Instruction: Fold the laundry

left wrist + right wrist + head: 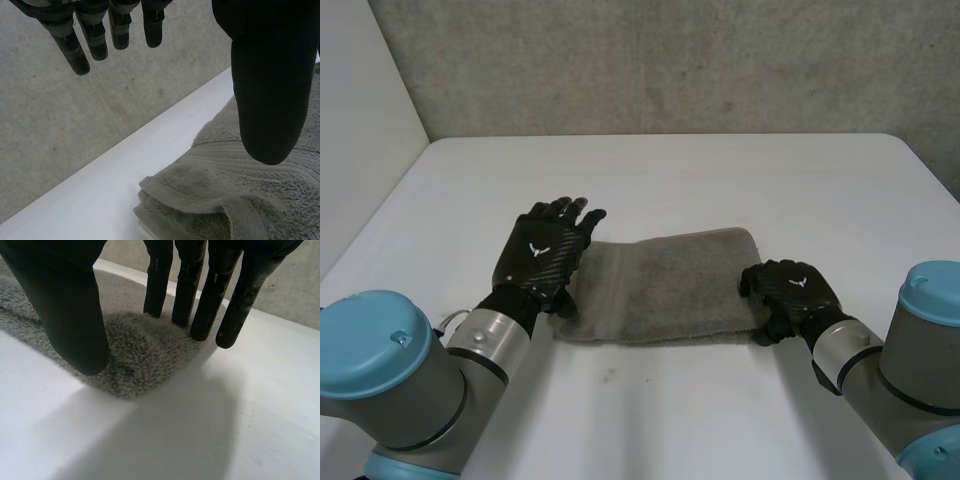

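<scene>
A grey folded towel (665, 285) lies across the middle of the white table (670, 170). My left hand (542, 250) hovers over its left end, open, with straight fingers (85, 45) clear of the stacked layers of towel (240, 200) below. My right hand (790, 290) sits on the towel's right near corner. In the right wrist view its fingers (200, 295) are nearly straight with their tips on the towel (145, 360), and its thumb (70, 305) stands at the near edge. The corner lies between thumb and fingers, and no pinch shows.
A grey concrete wall (670, 60) runs behind the table's far edge. A pale wall (360, 120) stands to the left. Bare table surrounds the towel on all sides.
</scene>
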### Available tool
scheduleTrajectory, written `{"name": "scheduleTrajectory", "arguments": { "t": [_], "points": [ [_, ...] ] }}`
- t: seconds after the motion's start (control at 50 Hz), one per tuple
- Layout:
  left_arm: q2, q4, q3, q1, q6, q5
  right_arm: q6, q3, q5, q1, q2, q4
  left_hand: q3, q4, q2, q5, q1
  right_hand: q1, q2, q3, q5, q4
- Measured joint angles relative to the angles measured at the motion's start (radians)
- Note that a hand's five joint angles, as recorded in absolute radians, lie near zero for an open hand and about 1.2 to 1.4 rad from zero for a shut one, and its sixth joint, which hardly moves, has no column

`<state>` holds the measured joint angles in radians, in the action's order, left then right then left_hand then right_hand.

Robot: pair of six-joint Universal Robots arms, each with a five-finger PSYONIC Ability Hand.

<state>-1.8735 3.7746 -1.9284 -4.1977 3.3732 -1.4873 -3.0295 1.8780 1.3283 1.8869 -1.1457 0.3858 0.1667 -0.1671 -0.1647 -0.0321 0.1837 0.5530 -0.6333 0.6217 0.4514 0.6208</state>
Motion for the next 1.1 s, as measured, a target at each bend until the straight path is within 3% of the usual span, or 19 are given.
{"name": "scheduleTrajectory", "arguments": {
  "t": [0.12,0.22,0.28,0.36,0.42,0.52,0.58,0.74,0.84,0.9,0.94,0.96,1.02,1.04,1.1],
  "points": [
    [0.001,-0.001,0.000,-0.002,0.000,-0.001,-0.024,-0.004,-0.006,0.000,0.005,-0.010,0.000,0.000,0.000,0.000,0.000,0.015,-0.021,0.034,0.032,0.034],
    [0.001,-0.001,0.000,-0.002,0.000,-0.001,-0.025,-0.016,0.006,-0.001,0.022,0.000,0.000,0.000,0.000,0.000,0.000,0.343,-0.439,0.449,0.412,0.456],
    [0.001,-0.001,0.000,-0.003,0.000,-0.001,-0.012,-0.026,0.026,-0.004,0.033,0.007,0.000,0.000,0.000,0.000,0.000,0.378,-0.529,0.551,0.508,0.559],
    [0.003,-0.001,0.000,-0.005,0.000,-0.001,0.089,-0.039,0.105,-0.010,0.039,0.013,0.000,0.000,0.000,0.000,0.000,0.378,-0.530,0.559,0.520,0.569],
    [0.007,-0.001,0.000,-0.006,0.000,-0.001,0.254,-0.038,0.170,-0.009,0.029,0.017,0.000,0.000,0.000,0.000,0.000,0.378,-0.532,0.559,0.524,0.569],
    [0.022,-0.001,0.002,-0.009,0.000,-0.001,0.475,-0.043,0.209,0.013,-0.003,0.041,0.000,0.000,0.000,0.000,0.000,0.383,-0.542,0.559,0.529,0.572],
    [0.030,-0.001,0.003,-0.010,-0.001,0.000,0.543,-0.066,0.213,0.057,-0.019,0.061,0.000,0.000,0.000,0.000,0.000,0.384,-0.542,0.561,0.530,0.573],
    [0.067,-0.005,0.001,-0.023,-0.006,-0.001,0.680,-0.217,0.190,0.352,0.029,0.109,0.000,0.000,0.000,0.000,0.000,0.384,-0.542,0.563,0.536,0.573],
    [0.097,-0.011,-0.003,-0.052,-0.008,-0.014,0.731,-0.259,0.091,0.514,0.140,0.106,0.000,0.000,0.000,0.000,0.000,0.384,-0.542,0.563,0.538,0.573],
    [0.106,-0.012,-0.004,-0.061,-0.009,-0.022,0.745,-0.257,0.050,0.544,0.173,0.102,0.000,0.000,0.000,0.000,0.000,0.384,-0.542,0.563,0.539,0.573],
    [0.113,-0.013,-0.004,-0.070,-0.010,-0.033,0.751,-0.252,0.020,0.560,0.190,0.099,0.000,0.000,0.000,0.000,0.000,0.324,-0.435,0.465,0.453,0.471],
    [0.114,-0.013,-0.004,-0.071,-0.010,-0.036,0.749,-0.248,0.012,0.562,0.190,0.099,0.000,0.000,0.000,0.000,0.000,0.136,-0.178,0.214,0.228,0.216],
    [0.115,-0.013,-0.003,-0.073,-0.011,-0.041,0.738,-0.242,0.009,0.560,0.180,0.098,0.000,0.000,0.000,0.000,0.000,-0.013,-0.002,0.040,0.060,0.039],
    [0.115,-0.013,-0.002,-0.074,-0.012,-0.046,0.693,-0.233,0.019,0.539,0.144,0.098,0.000,0.000,0.000,0.000,0.000,-0.243,0.278,-0.266,-0.260,-0.267],
    [0.115,-0.013,0.002,-0.073,-0.016,-0.048,0.595,-0.221,0.039,0.497,0.084,0.097,0.000,0.000,0.000,0.000,0.000,-0.304,0.353,-0.365,-0.369,-0.355]
  ]
}}
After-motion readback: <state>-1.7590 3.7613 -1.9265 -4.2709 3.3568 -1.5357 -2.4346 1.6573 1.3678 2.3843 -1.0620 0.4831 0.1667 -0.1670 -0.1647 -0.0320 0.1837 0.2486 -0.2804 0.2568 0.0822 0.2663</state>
